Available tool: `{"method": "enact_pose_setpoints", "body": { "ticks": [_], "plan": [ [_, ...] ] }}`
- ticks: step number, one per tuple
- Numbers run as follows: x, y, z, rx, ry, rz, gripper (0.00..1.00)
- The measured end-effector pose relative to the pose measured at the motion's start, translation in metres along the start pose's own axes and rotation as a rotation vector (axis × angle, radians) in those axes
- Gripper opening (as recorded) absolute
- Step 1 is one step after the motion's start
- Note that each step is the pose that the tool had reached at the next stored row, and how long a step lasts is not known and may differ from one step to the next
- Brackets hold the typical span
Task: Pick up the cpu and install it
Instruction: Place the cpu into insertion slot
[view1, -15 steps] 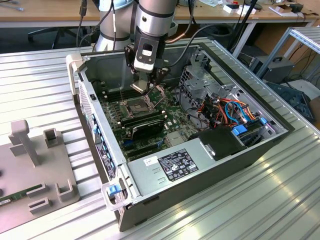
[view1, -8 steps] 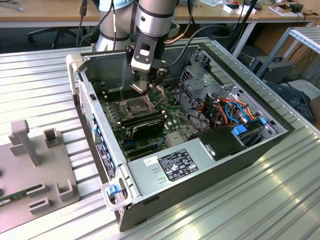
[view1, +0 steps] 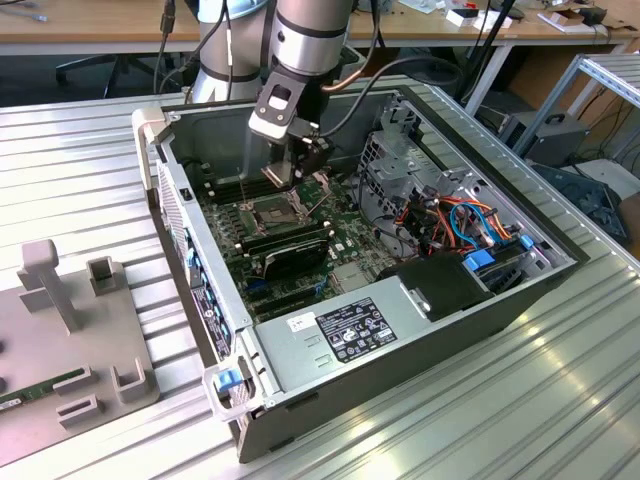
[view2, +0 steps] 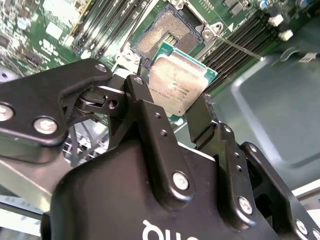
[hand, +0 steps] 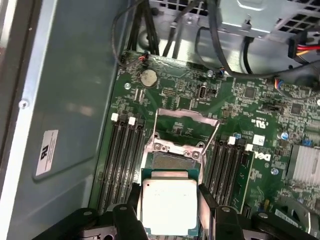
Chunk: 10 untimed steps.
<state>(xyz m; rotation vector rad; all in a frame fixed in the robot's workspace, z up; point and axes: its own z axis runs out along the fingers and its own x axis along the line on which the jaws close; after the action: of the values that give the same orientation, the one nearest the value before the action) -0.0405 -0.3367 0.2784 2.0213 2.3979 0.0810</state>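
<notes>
In the exterior view the arm reaches down into the open computer case lying on the ribbed tabletop, its gripper low over the motherboard, near the socket. In the second wrist view two black fingers clamp the cpu by opposite edges, its silver face towards the camera. In the first wrist view the cpu hangs clear of the open socket – hinged frame raised, memory slots either side.

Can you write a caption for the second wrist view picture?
The pincer holds the cpu over the open socket on the green motherboard.
</notes>
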Motion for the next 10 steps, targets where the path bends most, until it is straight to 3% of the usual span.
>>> {"method": "enact_pose_setpoints", "body": {
  "ticks": [3, 6, 10],
  "plan": [
    [0.0, 0.0, 0.0007, -0.0018, -0.0026, 0.06, 0.54],
    [-0.0001, -0.0001, 0.0016, -0.0042, -0.0062, 0.143, 0.54],
    [-0.0001, -0.0001, 0.0017, -0.0043, -0.0061, 0.144, 0.54]
  ]
}}
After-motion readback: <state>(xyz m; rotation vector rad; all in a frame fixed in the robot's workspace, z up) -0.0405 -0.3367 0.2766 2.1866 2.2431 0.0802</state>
